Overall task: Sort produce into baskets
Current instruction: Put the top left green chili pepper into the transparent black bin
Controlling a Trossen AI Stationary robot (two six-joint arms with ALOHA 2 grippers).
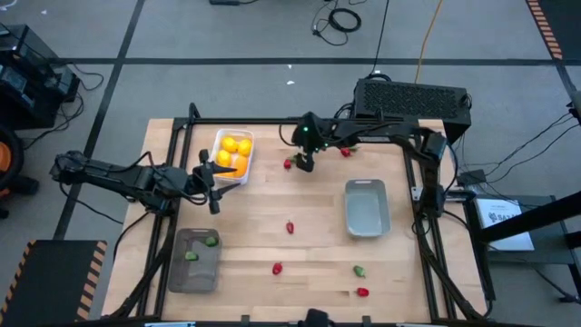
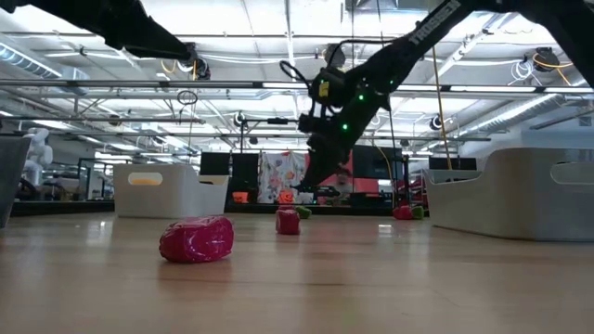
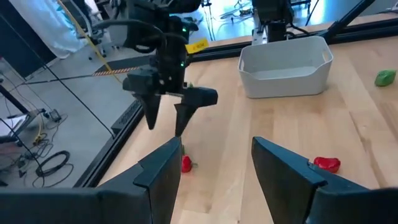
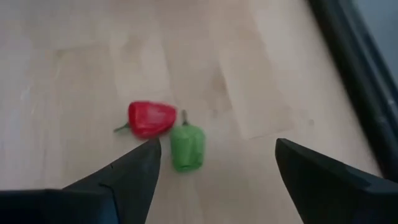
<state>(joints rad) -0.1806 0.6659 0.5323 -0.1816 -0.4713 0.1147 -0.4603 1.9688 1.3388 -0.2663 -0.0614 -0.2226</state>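
My right gripper (image 1: 304,163) hangs open and empty above the far middle of the table. A red piece (image 4: 151,118) and a green piece (image 4: 187,147) lie side by side on the wood just ahead of its fingers; they also show in the high view (image 1: 289,164). My left gripper (image 1: 212,191) is open and empty beside the near left corner of the white basket (image 1: 220,145), which holds yellow and orange fruits (image 1: 233,151). The dark grey basket (image 1: 196,272) holds green pieces (image 1: 192,255). The light grey basket (image 1: 367,213) stands at the right.
Loose red pieces lie at mid-table (image 1: 290,227), toward the near edge (image 1: 278,268) (image 1: 362,292) and at the far side (image 1: 346,152). A green piece (image 1: 359,271) lies near the front right. Bare wood lies between the baskets.
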